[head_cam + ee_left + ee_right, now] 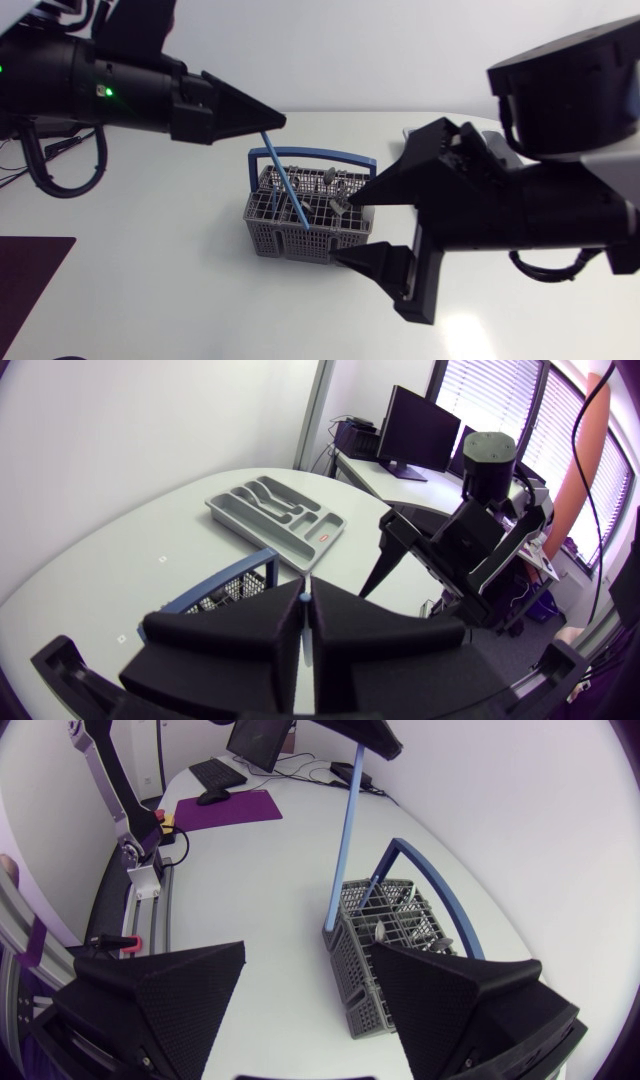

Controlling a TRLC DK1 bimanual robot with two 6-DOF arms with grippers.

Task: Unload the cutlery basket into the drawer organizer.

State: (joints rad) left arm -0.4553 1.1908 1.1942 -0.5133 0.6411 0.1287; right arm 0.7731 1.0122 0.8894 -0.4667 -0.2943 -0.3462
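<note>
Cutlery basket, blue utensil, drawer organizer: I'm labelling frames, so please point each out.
cutlery basket [290, 240], head view, grey front wall.
blue utensil [283, 175], head view, mid-shaft.
drawer organizer [258, 536], left wrist view, near side wall.

Head camera looks down on the table [150, 280] from above. Wrist cameras sit close behind left hand [305, 600] and right hand [308, 948], facing each other; all three share the cutlery basket [290, 240].
</note>
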